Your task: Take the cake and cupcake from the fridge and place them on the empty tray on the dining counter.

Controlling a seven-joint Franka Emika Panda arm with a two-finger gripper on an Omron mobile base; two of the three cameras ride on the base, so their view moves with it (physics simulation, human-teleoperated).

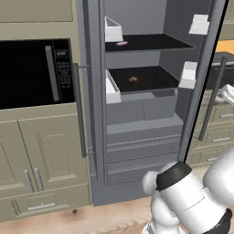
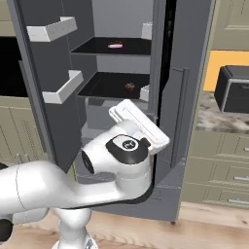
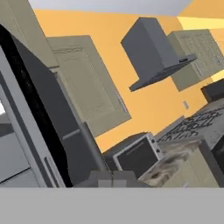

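The grey fridge (image 1: 137,123) stands open in front of me. On its upper black shelf lies the cake (image 1: 121,44) (image 2: 115,45), a small pink-edged slice. The round brown cupcake (image 1: 133,80) (image 2: 130,86) sits on the shelf below. My white hand (image 2: 139,123) hangs in front of the fridge's drawers, below both shelves and apart from both sweets. In the hand view my gripper (image 3: 112,179) is shut with nothing in it and faces the kitchen wall, away from the shelves. The tray and the dining counter are out of view.
White door bins (image 1: 113,31) (image 2: 61,86) line the open doors (image 2: 187,97) on both sides. A black microwave (image 1: 32,73) is built in to the left. A dark toaster oven (image 2: 234,88) stands on the counter at right, and a grey range hood (image 3: 153,52) hangs on the orange wall.
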